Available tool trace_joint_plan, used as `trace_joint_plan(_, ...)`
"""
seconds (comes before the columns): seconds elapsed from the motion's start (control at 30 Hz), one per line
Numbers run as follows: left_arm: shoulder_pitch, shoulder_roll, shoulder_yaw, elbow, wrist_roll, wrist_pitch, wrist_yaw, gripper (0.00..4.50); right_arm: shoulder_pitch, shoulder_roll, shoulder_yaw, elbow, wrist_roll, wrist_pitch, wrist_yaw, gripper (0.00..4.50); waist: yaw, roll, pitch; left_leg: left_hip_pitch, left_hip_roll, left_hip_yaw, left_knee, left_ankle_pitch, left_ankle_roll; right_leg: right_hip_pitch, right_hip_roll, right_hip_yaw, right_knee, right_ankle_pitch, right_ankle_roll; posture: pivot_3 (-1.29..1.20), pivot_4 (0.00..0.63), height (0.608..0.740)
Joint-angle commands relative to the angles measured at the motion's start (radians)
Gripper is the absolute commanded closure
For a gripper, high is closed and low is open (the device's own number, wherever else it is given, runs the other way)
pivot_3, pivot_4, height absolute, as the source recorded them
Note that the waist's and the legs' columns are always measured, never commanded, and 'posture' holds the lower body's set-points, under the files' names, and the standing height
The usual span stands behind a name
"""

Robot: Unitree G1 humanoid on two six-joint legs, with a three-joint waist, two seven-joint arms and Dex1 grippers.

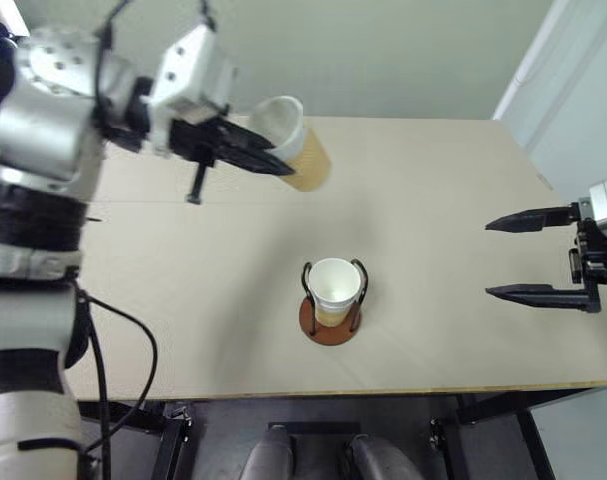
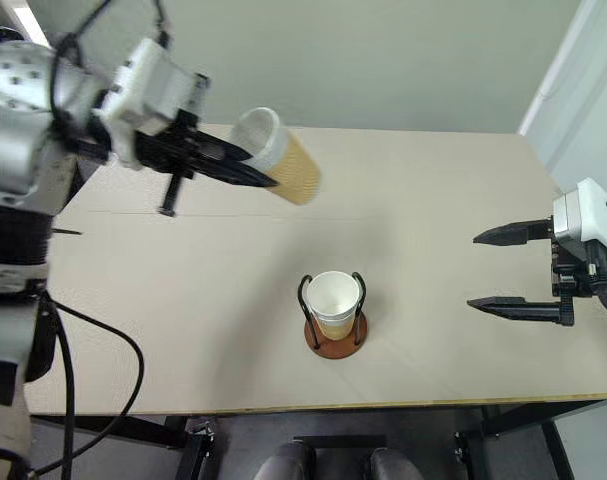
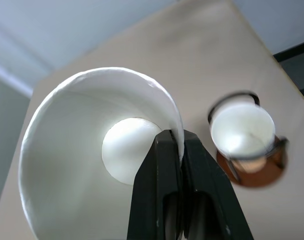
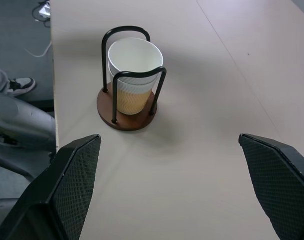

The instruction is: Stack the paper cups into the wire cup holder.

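Left gripper (image 1: 268,158): clamped on the rim of one paper cup (image 1: 295,143), tilted, raised above the table (image 1: 433,200) at 11 o'clock from the holder (image 1: 331,318). Holder, table centre: two nested cups (image 4: 133,75) already seated. Remaining, by my estimate: seat the carried cup. Right gripper (image 1: 528,256): spread wide, empty, 3 o'clock.

Cups (image 1: 334,288) sit nested in the wire cup holder (image 1: 330,322) mid-table (image 1: 183,300); another cup (image 1: 295,142) is above, behind and left.
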State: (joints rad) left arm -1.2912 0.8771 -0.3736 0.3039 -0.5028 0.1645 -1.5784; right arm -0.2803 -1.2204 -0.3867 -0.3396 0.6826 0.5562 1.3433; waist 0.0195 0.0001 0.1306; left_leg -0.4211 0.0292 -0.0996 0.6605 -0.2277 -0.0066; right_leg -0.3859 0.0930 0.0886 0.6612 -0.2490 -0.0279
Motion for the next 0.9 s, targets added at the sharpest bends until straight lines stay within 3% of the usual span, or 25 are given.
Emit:
trace_joint_plan(0.03, -0.04, 0.015, -0.118, -0.048, -0.112, -0.07, -0.036, 4.47, 0.034, -0.012, -0.096, -0.059, 0.01, 0.022, -0.018, 0.0, -0.001, 0.0, 0.0, -0.001, 0.0, 0.0, 0.002, -0.001, 0.001, 0.0, 0.0, 0.0, 0.0, -0.001, 0.001, 0.0, 0.15, 0.74)
trace_joint_plan(0.2, -0.066, 0.061, -0.274, -0.097, -0.218, -0.135, -0.036, 4.47, 0.113, -0.004, -0.191, -0.12, 0.016, 0.062, -0.03, 0.0, -0.001, 0.0, 0.0, -0.004, -0.001, 0.002, 0.005, -0.004, 0.001, -0.001, 0.0, 0.002, -0.001, -0.004, 0.006, 0.0, 0.15, 0.74)
trace_joint_plan(0.4, -0.092, 0.063, -0.37, -0.087, -0.268, -0.182, -0.036, 4.47, 0.142, 0.0, -0.225, -0.155, 0.018, 0.086, -0.053, 0.0, 0.0, 0.0, 0.0, -0.004, -0.001, 0.003, 0.007, -0.006, 0.003, 0.0, 0.0, 0.005, -0.002, -0.005, 0.008, 0.0, 0.15, 0.74)
trace_joint_plan(0.67, -0.092, 0.064, -0.484, -0.085, -0.245, -0.262, -0.036, 4.47, 0.184, 0.004, -0.29, -0.206, 0.035, 0.124, -0.059, 0.0, 0.0, 0.0, 0.0, -0.002, -0.001, 0.003, 0.008, -0.006, 0.003, 0.002, 0.0, 0.005, -0.001, -0.005, 0.008, 0.0, 0.15, 0.74)
trace_joint_plan(0.9, -0.111, 0.049, -0.534, -0.053, -0.216, -0.318, -0.036, 4.47, 0.274, 0.022, -0.444, -0.276, 0.098, 0.204, -0.015, 0.0, 0.003, 0.0, 0.0, -0.002, -0.001, 0.004, 0.008, -0.006, 0.003, 0.002, 0.0, 0.005, -0.002, -0.005, 0.009, 0.0, 0.15, 0.74)
